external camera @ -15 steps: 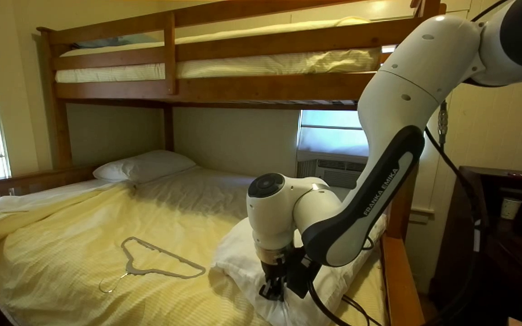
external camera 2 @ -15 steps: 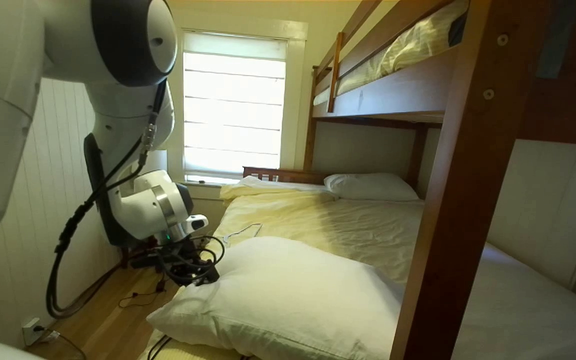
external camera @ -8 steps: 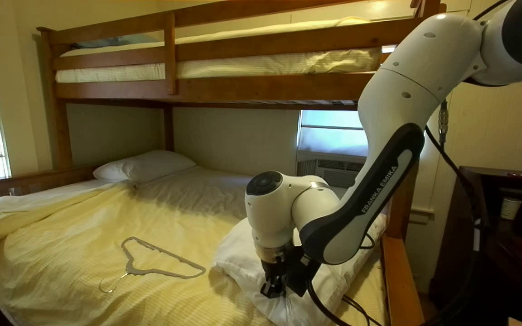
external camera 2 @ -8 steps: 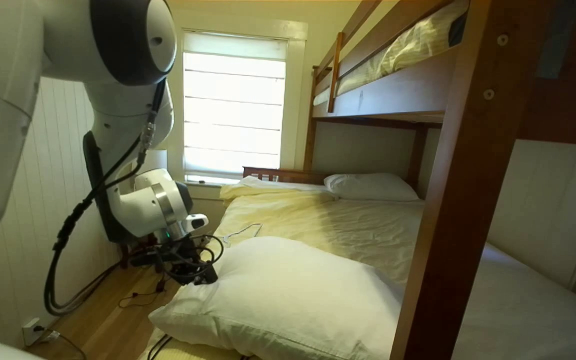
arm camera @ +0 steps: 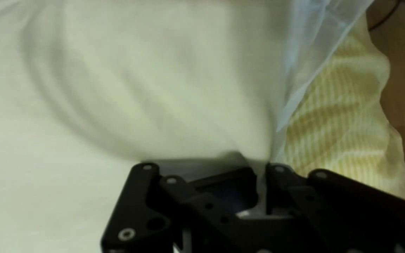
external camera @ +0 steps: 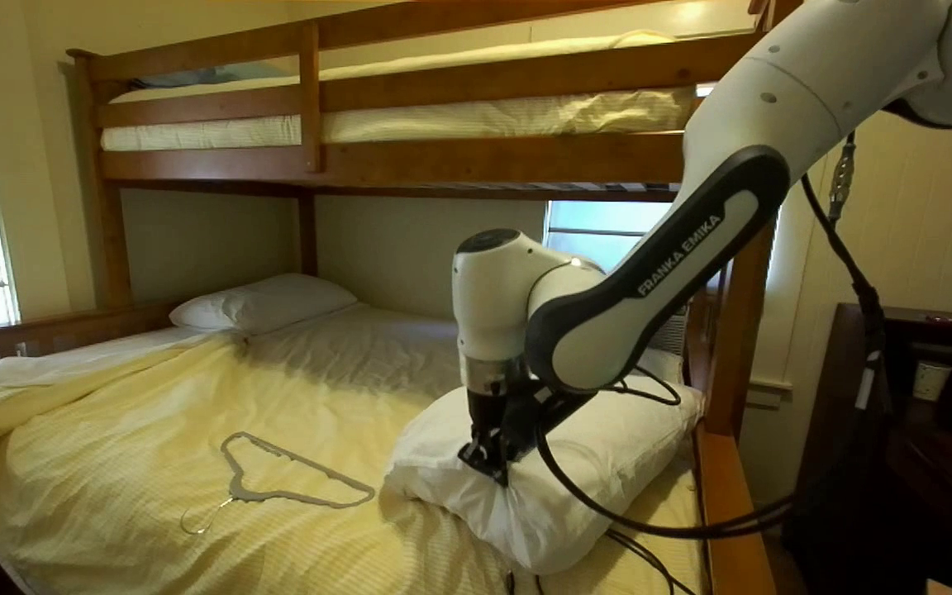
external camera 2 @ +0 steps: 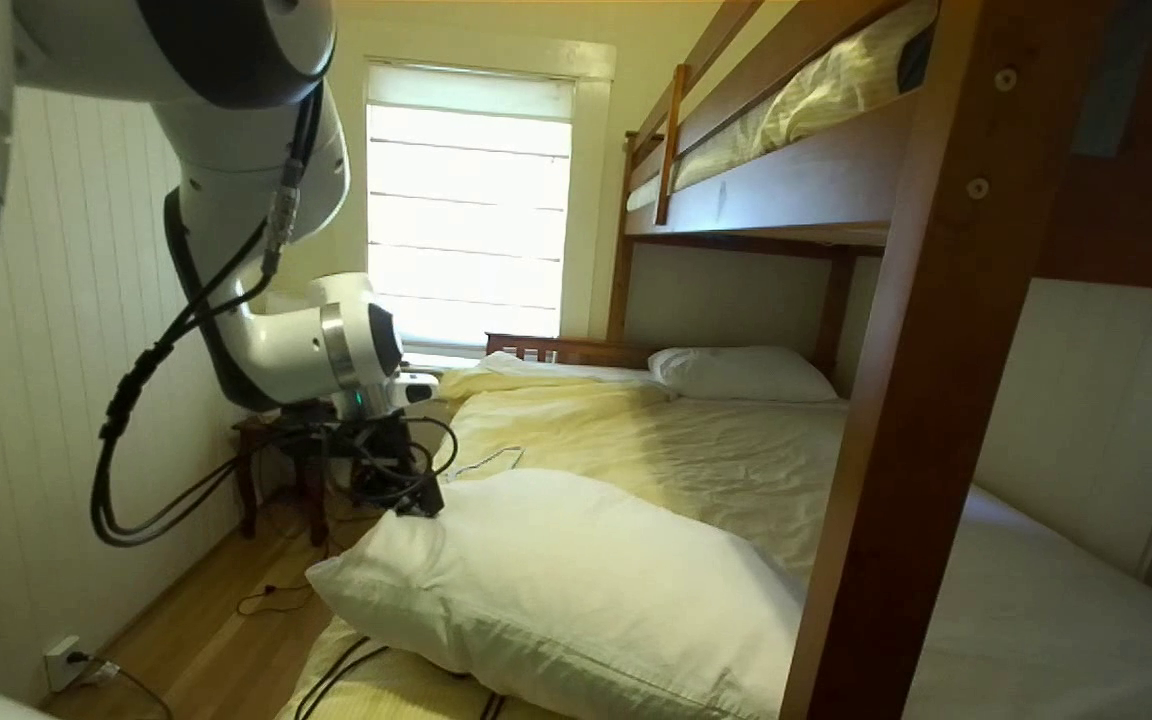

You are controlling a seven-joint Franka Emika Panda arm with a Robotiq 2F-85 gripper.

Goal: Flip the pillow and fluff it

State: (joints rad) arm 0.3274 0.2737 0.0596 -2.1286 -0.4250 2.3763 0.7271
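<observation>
Gripper (external camera: 484, 468) higher than before — pinching white pillow (external camera 2: 576, 585), one edge drawn up

The arm (external camera: 765, 116) is white, rounded, its black panel (external camera: 679, 254) lettered FRANKA EMIKA. A silver band (external camera 2: 338, 335) and green light (external camera 2: 358, 399) mark the wrist (external camera 2: 364, 350); black cables (external camera 2: 126, 395) carry a silver connector (external camera 2: 282, 212). The black gripper (arm camera: 211, 168) has pale screws (arm camera: 127, 234).

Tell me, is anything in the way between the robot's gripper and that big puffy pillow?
Nothing visible stands between them: the gripper pinches a fold of the puffy white pillow in its jaws.
</observation>
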